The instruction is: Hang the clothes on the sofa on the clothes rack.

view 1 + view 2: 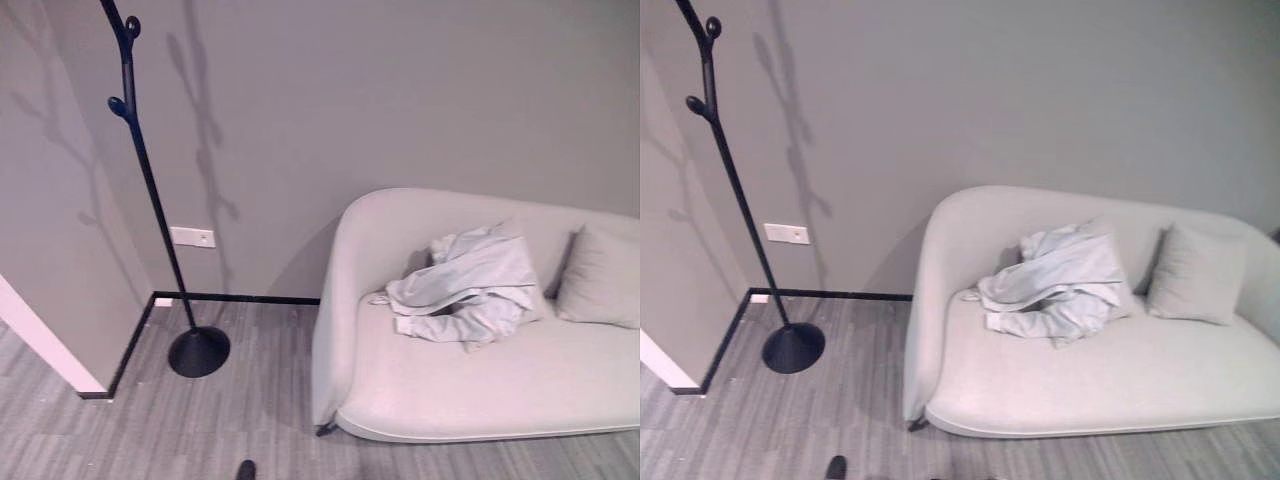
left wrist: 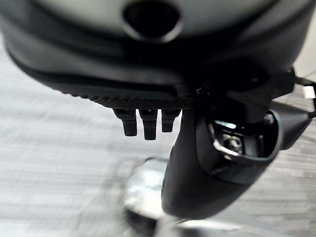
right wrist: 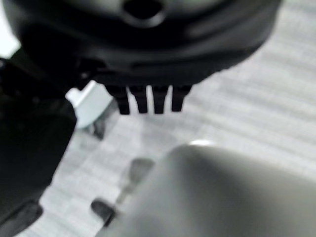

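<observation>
Fingers [image 2: 144, 126] of the left hand [image 2: 148, 74] and right hand [image 3: 148, 64] hang straight, empty; clothes [image 1: 470, 285] lie crumpled on the sofa [image 1: 480, 385], the clothes rack [image 1: 150, 190] well apart.

Pale sofa [image 1: 480, 390] at 4 o'clock on grey striped floor [image 1: 200, 430]. Crumpled light clothes [image 1: 470, 285] heaped on seat against backrest; grey cushion [image 1: 600, 278] at 3 o'clock of them. Black clothes rack [image 1: 198, 350] base on floor at 9 o'clock of sofa.

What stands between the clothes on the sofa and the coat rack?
Only the sofa's rounded left arm. The clothes lie on the seat just inside it; past it, open floor leads to the rack in the corner.
</observation>
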Robot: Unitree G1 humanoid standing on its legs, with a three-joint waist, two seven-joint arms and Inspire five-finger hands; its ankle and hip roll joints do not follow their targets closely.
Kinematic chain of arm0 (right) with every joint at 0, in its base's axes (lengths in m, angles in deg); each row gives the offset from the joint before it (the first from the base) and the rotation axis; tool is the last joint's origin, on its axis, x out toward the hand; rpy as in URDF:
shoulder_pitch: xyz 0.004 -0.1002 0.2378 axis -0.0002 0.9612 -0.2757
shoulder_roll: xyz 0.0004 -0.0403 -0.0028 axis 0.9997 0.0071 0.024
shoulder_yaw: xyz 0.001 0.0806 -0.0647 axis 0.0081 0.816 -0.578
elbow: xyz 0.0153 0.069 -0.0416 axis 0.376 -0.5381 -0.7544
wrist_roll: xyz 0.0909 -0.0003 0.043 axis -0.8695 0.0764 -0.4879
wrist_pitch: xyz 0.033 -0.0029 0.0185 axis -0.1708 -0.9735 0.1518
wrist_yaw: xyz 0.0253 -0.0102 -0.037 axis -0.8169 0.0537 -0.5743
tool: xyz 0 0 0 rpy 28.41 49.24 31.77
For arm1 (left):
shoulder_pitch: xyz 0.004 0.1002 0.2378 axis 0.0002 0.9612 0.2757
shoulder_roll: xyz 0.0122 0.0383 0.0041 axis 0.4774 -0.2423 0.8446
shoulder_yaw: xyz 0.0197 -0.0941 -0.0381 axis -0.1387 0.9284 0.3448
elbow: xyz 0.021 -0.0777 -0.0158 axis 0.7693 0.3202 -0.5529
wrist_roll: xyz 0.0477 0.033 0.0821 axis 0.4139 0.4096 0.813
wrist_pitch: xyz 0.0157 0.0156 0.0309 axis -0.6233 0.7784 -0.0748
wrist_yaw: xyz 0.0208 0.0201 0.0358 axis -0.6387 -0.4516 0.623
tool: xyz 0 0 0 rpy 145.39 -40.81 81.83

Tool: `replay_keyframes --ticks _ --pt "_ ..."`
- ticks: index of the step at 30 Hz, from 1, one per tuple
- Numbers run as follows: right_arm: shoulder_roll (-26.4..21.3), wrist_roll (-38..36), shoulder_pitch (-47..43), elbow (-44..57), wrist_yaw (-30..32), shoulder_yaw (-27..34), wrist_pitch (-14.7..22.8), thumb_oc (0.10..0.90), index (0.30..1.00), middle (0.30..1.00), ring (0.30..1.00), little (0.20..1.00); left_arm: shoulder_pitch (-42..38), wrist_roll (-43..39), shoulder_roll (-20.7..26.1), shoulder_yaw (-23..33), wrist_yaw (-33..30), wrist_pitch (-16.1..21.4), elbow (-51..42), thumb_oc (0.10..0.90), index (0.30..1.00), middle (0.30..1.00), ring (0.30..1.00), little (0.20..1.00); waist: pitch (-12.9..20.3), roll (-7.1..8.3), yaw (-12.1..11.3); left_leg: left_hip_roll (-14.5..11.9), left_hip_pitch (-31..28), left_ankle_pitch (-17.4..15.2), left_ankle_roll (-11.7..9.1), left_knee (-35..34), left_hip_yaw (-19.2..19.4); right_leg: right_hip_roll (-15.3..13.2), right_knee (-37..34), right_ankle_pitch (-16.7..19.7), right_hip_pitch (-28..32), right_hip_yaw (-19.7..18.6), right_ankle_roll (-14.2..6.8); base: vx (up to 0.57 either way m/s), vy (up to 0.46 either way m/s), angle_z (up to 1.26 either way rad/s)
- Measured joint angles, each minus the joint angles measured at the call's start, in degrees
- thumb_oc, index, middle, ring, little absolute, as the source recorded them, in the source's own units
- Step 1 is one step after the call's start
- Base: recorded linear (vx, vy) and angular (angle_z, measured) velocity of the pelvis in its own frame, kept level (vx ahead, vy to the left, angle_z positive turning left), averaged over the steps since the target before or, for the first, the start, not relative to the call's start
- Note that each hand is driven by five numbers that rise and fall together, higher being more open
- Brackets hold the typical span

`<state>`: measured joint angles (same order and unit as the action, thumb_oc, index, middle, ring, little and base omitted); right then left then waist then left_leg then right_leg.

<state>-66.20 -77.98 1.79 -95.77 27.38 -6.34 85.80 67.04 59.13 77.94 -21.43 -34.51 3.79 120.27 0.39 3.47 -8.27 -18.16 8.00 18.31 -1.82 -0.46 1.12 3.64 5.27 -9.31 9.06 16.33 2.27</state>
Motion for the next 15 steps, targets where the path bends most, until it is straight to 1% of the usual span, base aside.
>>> replay_keyframes --ticks 1,2,3,4,5,6,7,8,9,10,11,12,13,14,15 --pt "-0.2 -0.1 2.8 -0.3 0.7 0.1 -0.2 0.800 0.900 0.900 0.900 0.900 0.5 0.1 -0.5 -0.2 0.9 -0.3 0.4 0.800 0.900 0.900 0.900 0.900 -0.1 1.57 -0.1 1.4 0.4 3.1 -1.2 2.3 3.3 0.4 -0.7 0.8 0.1 1.6 2.5 -0.37 -0.426 0.38" --pt "0.0 -0.7 4.0 0.7 0.8 0.9 -0.1 0.800 0.900 0.900 0.900 0.900 0.4 0.9 -0.8 -1.4 1.3 -0.5 0.5 0.800 0.900 0.900 0.900 0.900 -0.4 1.72 1.2 0.8 2.1 3.9 -1.3 3.9 9.1 0.2 -1.4 1.0 -0.1 3.0 3.6 -0.40 -0.331 0.41" --pt "0.6 -2.1 4.2 1.3 1.2 2.6 -0.2 0.800 0.900 0.900 0.900 0.900 0.7 1.6 0.1 -1.6 1.9 -0.9 -0.3 0.800 0.900 0.900 0.900 0.900 -1.0 1.93 2.3 0.4 2.9 3.4 -2.1 5.3 15.3 0.3 -1.6 1.4 -0.3 3.7 4.1 -0.28 -0.171 0.24" --pt "0.4 -2.9 4.2 1.3 1.4 2.8 0.0 0.800 0.900 0.900 0.900 0.900 0.8 2.1 0.5 -1.1 2.2 -1.0 -0.2 0.800 0.900 0.900 0.900 0.900 -1.2 2.53 2.5 2.5 2.7 0.7 -2.9 6.7 15.9 0.1 -1.8 2.6 -1.3 2.8 4.4 -0.20 -0.094 -0.11" --pt "0.3 -3.3 4.1 1.3 1.4 2.8 0.1 0.800 0.900 0.900 0.900 0.900 0.8 2.1 0.5 -1.1 2.2 -1.0 -0.2 0.800 0.900 0.900 0.900 0.900 -1.5 3.00 2.6 3.9 3.3 -1.4 -3.6 8.9 15.3 -0.4 -2.3 3.1 -1.7 2.2 4.7 -0.12 -0.037 -0.32" --pt "0.1 -3.6 3.7 1.0 1.6 3.0 0.4 0.800 0.900 0.900 0.900 0.900 0.5 2.1 0.3 -1.1 2.3 -1.0 -0.3 0.800 0.900 0.900 0.900 0.900 -1.7 3.01 2.8 6.5 3.9 -4.9 -3.3 13.1 12.4 -0.8 -3.5 4.1 -2.4 1.8 4.2 -0.04 0.009 -0.30" --pt "0.0 -3.8 3.1 0.0 2.1 3.4 0.3 0.800 0.900 0.900 0.900 0.900 0.1 2.3 -0.2 -1.0 2.4 -1.1 -0.4 0.800 0.900 0.900 0.900 0.900 -2.2 2.71 3.0 9.9 3.9 -9.5 -3.0 16.9 9.5 -1.1 -4.7 5.0 -2.8 0.8 3.1 -0.03 0.017 -0.32" --pt "-0.3 -4.0 2.9 -0.3 2.2 4.0 0.2 0.800 0.900 0.900 0.900 0.900 -0.1 3.2 -0.4 -1.0 2.5 -1.1 -0.5 0.800 0.900 0.900 0.900 0.900 -2.7 2.94 3.0 12.3 3.6 -13.2 -2.8 18.8 7.6 -1.4 -6.0 6.2 -2.6 0.5 3.1 0.01 0.040 -0.25" --pt "-0.5 -4.8 2.3 -0.7 2.2 4.8 0.3 0.800 0.900 0.900 0.900 0.900 -0.6 3.9 -0.5 -0.6 2.4 -1.1 -0.5 0.800 0.900 0.900 0.900 0.900 -3.7 1.67 4.2 15.6 1.3 -15.8 -0.9 19.2 8.0 -1.1 -7.9 7.9 -2.5 0.4 3.7 0.07 0.047 -0.06" --pt "-1.0 -5.3 2.0 -2.4 2.2 7.2 0.5 0.800 0.900 0.900 0.900 0.900 -1.7 5.5 -1.2 -2.1 2.6 -1.2 -0.5 0.800 0.900 0.900 0.900 0.900 -4.2 -0.20 6.3 20.6 -2.2 -21.8 1.9 16.7 6.9 -0.8 -9.5 8.6 -3.5 0.4 2.8 0.08 0.038 0.01" --pt "-1.1 -5.8 1.3 -2.5 2.2 7.4 0.3 0.800 0.900 0.900 0.900 0.900 -1.7 6.8 -1.3 -2.6 2.6 -1.2 -0.5 0.800 0.900 0.900 0.900 0.900 -4.2 -0.64 6.1 21.9 -3.9 -22.0 2.3 13.8 6.8 -0.9 -9.7 8.4 -3.8 0.4 1.5 0.09 0.011 -0.04" --pt "-1.3 -6.1 1.3 -2.4 2.2 7.4 0.4 0.800 0.900 0.900 0.900 0.900 -1.8 7.5 -1.3 -2.7 2.5 -1.4 -0.5 0.800 0.900 0.900 0.900 0.900 -4.4 -1.36 6.2 22.3 -6.8 -22.3 2.9 9.4 7.7 -0.6 -9.5 6.3 -3.7 0.9 -2.7 0.02 0.008 -0.36" --pt "-2.0 -6.2 0.7 -2.3 2.1 7.7 0.3 0.800 0.900 0.900 0.900 0.900 -1.4 8.0 -2.3 -2.7 2.6 -1.2 -0.5 0.800 0.900 0.900 0.900 0.900 -4.3 -3.71 6.2 19.5 -10.1 -22.2 3.0 4.1 6.8 0.7 -4.5 4.5 -6.1 0.4 -0.8 0.06 0.034 -0.14" --pt "-1.2 -6.1 0.8 -1.3 2.2 7.0 0.2 0.800 0.900 0.900 0.900 0.900 -2.7 9.0 -0.3 -4.3 2.5 -2.5 -0.5 0.800 0.900 0.900 0.900 0.900 -4.9 -1.71 7.5 19.2 -10.1 -21.4 2.2 3.9 7.4 -0.4 -4.9 6.4 -5.8 0.4 2.8 0.05 0.050 -0.14" --pt "-1.0 -5.9 0.9 -1.1 2.1 6.0 0.3 0.800 0.900 0.900 0.900 0.900 -2.9 9.1 0.3 -5.3 2.6 -2.5 -0.7 0.800 0.900 0.900 0.900 0.900 -4.9 -1.18 7.5 19.7 -10.0 -21.6 2.5 4.0 7.7 -0.3 -5.2 6.5 -5.9 0.3 2.7 0.08 0.071 0.02"
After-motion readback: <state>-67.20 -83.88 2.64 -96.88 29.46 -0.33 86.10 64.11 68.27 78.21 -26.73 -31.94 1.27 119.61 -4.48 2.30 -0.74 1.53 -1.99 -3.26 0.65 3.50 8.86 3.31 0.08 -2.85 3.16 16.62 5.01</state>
